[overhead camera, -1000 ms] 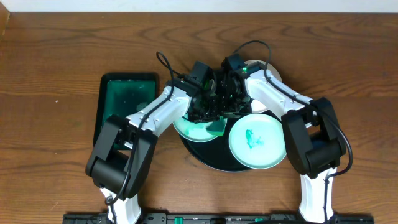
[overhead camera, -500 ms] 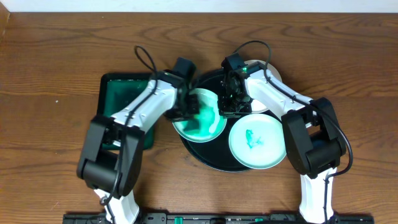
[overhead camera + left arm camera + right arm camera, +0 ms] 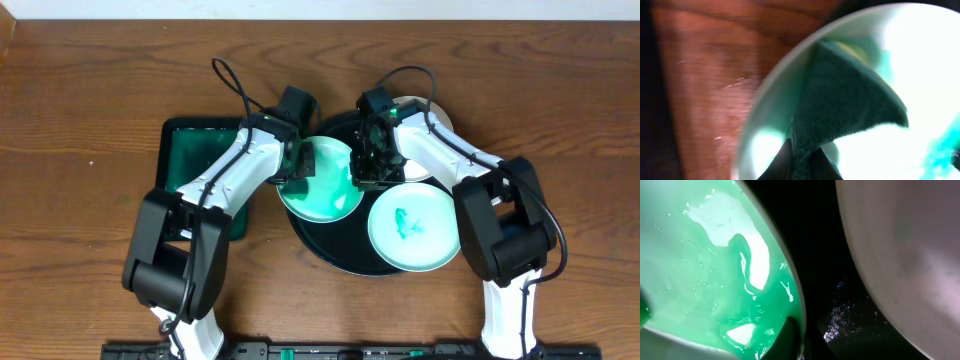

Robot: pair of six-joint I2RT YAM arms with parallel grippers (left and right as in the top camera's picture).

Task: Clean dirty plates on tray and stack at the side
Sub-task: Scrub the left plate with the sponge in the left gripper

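Note:
The black tray (image 3: 322, 243) holds three plates. The left mint-green plate (image 3: 325, 190) is coated in wet teal-green smear. My left gripper (image 3: 300, 168) is over its left edge, shut on a dark green cloth (image 3: 850, 100) that lies on the plate. My right gripper (image 3: 363, 178) is shut on this plate's right rim, which shows pinched in the right wrist view (image 3: 801, 330). A second mint-green plate (image 3: 413, 227) with a teal smear sits at the tray's front right. The white plate (image 3: 414, 170) at the back right is partly hidden by my right arm.
A dark green rectangular tray (image 3: 195, 160) stands left of the black tray, partly under my left arm. Brown wood tabletop (image 3: 90, 240) lies all around. Both arms cross over the tray's back half.
My left gripper has dragged the cloth leftward across the left plate to its left edge, spreading the teal smear. The right gripper has kept its hold on the rim.

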